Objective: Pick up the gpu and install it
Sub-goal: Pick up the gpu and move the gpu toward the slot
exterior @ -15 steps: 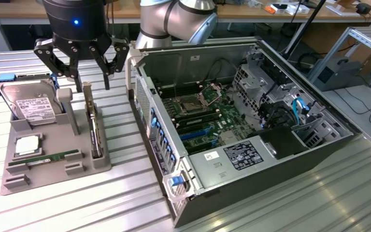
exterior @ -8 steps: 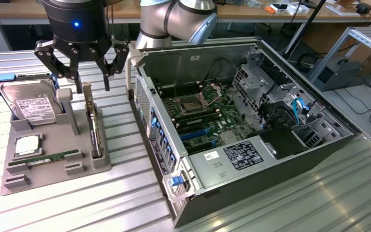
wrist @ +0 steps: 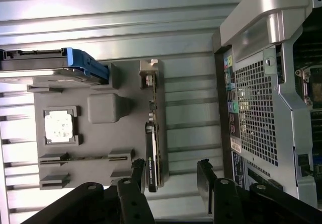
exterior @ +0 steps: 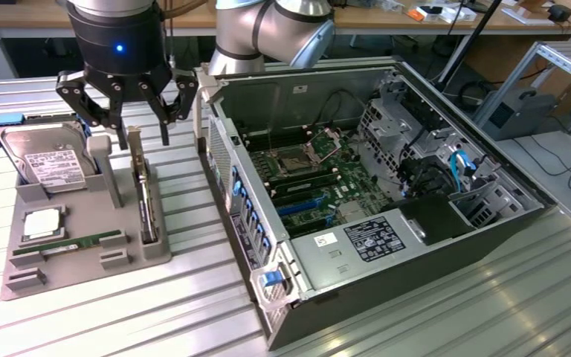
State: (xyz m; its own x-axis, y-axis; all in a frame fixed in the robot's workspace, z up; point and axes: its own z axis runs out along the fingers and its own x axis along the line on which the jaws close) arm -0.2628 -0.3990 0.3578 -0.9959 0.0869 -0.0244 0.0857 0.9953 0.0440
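The fingers (exterior: pixel 120 123) are spread wide and hold nothing. The gripper (exterior: pixel 145 140) hangs in the upper left of the exterior view, just above the near end of the gpu (exterior: pixel 145 197) and not touching it. In the wrist view the gripper (wrist: pixel 171 176) straddles one end of the gpu (wrist: pixel 152 151). The card's edge runs between the fingers (wrist: pixel 138 173) and sits much closer to one of them than to the other.

The gpu stands on its long edge in a slot of a grey tray (exterior: pixel 77 264), left of centre in the exterior view, with its silver bracket at the end nearest the gripper. The same tray (wrist: pixel 95 138) carries a hard drive (exterior: pixel 53 165) with a white label in its upper left part, a square processor chip (exterior: pixel 42 223) below that, and a narrow green memory stick (exterior: pixel 82 242) standing on its long edge near the chip.

To the exterior view's right of the tray, just beside it, an open computer case (exterior: pixel 221 160) lies on its side with the motherboard facing up. Its perforated rear wall (wrist: pixel 254 113) faces the tray.

Everything rests on a ribbed metal worktop (exterior: pixel 117 320) of long silver slats. Along the top of the exterior view run wooden benches (exterior: pixel 365 16) with small items on them. An aluminium frame (exterior: pixel 563 56) stands at the upper right.
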